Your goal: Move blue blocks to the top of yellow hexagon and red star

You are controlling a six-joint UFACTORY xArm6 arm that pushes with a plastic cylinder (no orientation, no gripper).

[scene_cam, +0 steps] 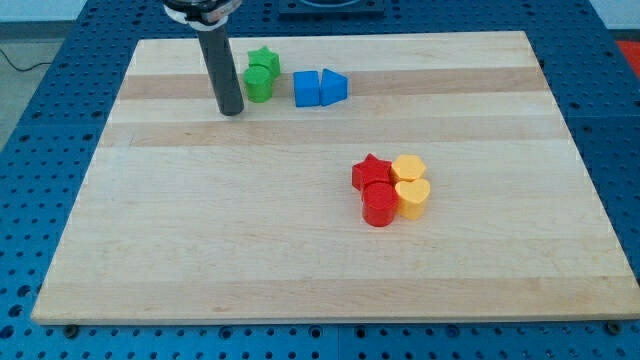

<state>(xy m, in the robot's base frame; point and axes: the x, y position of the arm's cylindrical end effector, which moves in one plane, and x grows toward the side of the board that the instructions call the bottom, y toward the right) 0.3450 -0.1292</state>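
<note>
**Ana:** Nearest us, near the view's middle, the red cylinder (379, 204) sits touching the yellow heart (412, 196), with the red star (371, 171) and the yellow hexagon (408, 167) packed right behind them. Four pieces, one tight cluster, right of centre on the wooden board (200, 260).

**Ben:** And the blue ones?

**Ana:** Well apart from it, up near the view's top. Two of them side by side and touching: a blue block (306, 89) whose exact shape I can't call, and a blue triangle (334, 87) on its right. Left of them sit a green star (263, 62) and a green cylinder (258, 83).

**Ben:** Where's the rod?

**Ana:** My tip (231, 110) is planted on the board just left of the green cylinder, close but seemingly apart. No fingers to spread or pinch on this rig, only the plain rod, and it touches no blue piece.

**Ben:** So which step is this?

**Ana:** Approach, I'd say. The blue pair hasn't been delivered; the spot above the star and hexagon is open.

**Ben:** Next move?

**Ana:** The greens stand between tip and blues, so I'd skirt them, get to the upper left of the blue pair, then push down and rightward. Stop short, though: overshoot and the pair rams the cluster.
</note>
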